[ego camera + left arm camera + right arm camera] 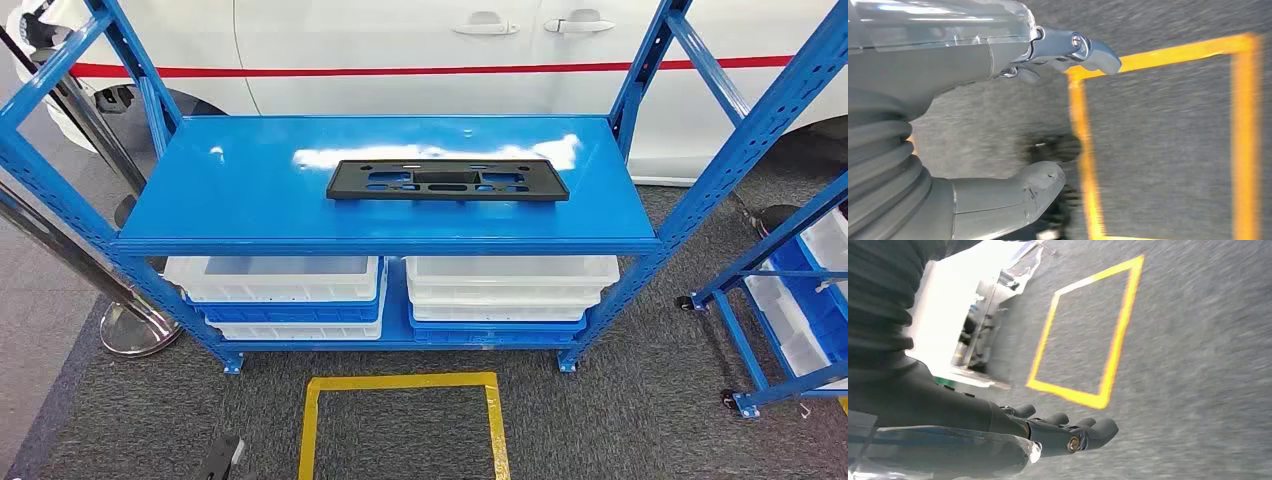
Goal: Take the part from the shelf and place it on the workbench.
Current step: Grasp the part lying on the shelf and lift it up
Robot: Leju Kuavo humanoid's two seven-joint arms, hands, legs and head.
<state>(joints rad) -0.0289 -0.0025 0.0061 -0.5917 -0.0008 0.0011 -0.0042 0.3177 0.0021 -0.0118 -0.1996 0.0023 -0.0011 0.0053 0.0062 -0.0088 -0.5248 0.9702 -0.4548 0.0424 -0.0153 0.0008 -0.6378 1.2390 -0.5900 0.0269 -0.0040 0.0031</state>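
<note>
The part [448, 181], a flat black rectangular plate with cut-outs, lies lengthwise near the middle of the blue shelf [250, 190], on its top board. My left hand [998, 60] hangs over the grey carpet beside a yellow floor marking; its fingers [1083, 50] and thumb [1038, 185] are apart with nothing between them. My right hand [1043, 432] also hangs above the carpet, fingers stretched out and holding nothing. Both hands are well away from the part.
White and blue bins [510, 285] fill the lower shelf. A yellow taped square [400, 420] marks the carpet in front. A steel post base [135, 328] stands at left, a wheeled blue rack [790, 300] at right, a white car [400, 50] behind.
</note>
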